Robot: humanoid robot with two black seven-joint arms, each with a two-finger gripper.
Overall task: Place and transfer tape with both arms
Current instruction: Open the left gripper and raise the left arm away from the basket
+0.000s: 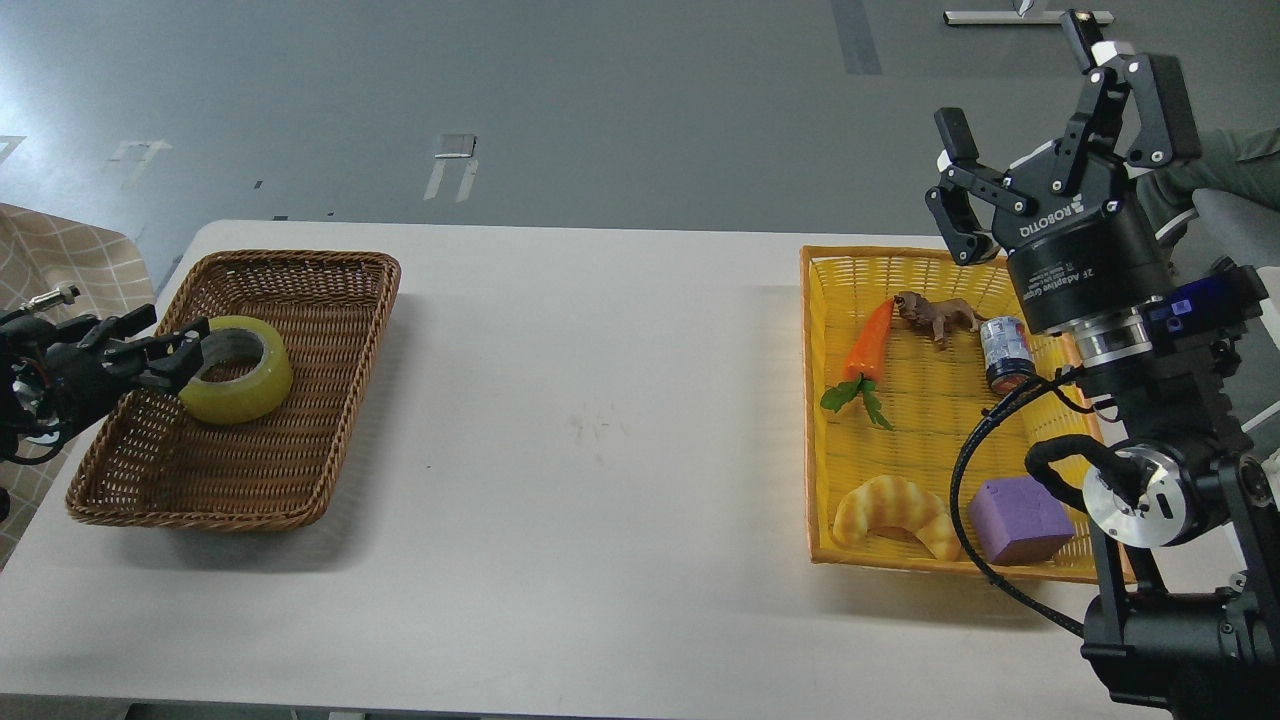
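Note:
The yellow tape roll [238,371] lies flat on the bottom of the brown wicker basket [300,470] at the left, its grey core facing up. My left gripper [168,346] comes in low from the left edge and sits at the roll's left rim. Its fingers look spread apart, and one fingertip [195,338] touches the rim. My right gripper [1055,110] is open and empty. It points up, high above the far right corner of the yellow basket [815,400].
The yellow basket holds a carrot [868,342], a brown toy animal [935,317], a small can [1005,350], a croissant [895,512] and a purple block [1020,518]. The white table [600,450] spans between the two baskets.

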